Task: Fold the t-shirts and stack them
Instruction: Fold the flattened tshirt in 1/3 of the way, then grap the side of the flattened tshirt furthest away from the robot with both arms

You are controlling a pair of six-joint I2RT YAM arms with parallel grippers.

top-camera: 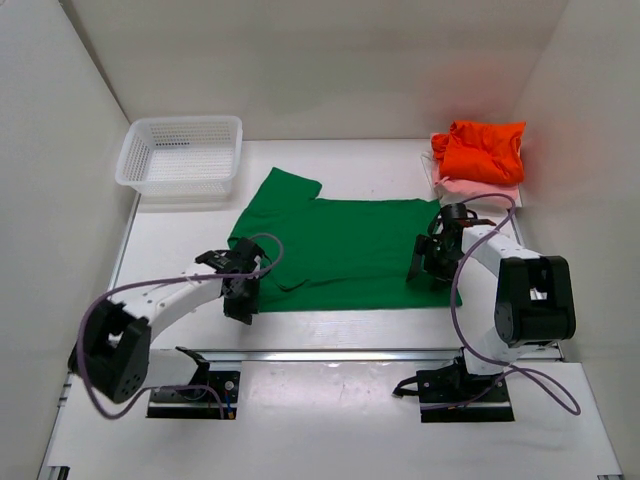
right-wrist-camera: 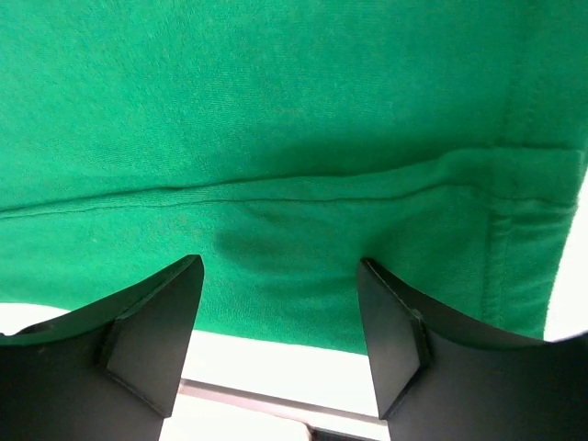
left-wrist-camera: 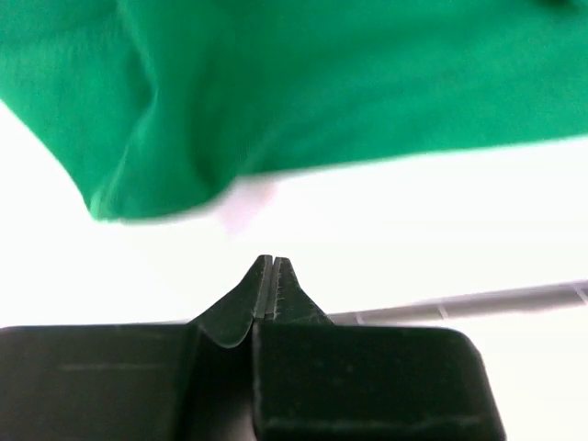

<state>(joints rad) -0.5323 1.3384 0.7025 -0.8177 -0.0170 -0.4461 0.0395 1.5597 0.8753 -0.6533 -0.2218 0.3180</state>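
The bright green t-shirt (top-camera: 340, 250) lies spread on the table's middle, one sleeve pointing to the back left. My left gripper (top-camera: 243, 300) is shut and empty just off the shirt's near left corner; the left wrist view shows the green cloth (left-wrist-camera: 303, 83) beyond the closed fingertips. My right gripper (top-camera: 430, 268) is open and hovers low over the shirt's near right hem (right-wrist-camera: 294, 266). The orange t-shirt (top-camera: 482, 150) sits bunched on the pale pink t-shirt (top-camera: 480, 187) at the back right.
A white mesh basket (top-camera: 181, 153) stands at the back left. White walls close in the table on three sides. A metal rail (top-camera: 340, 353) runs along the near edge in front of the arm bases.
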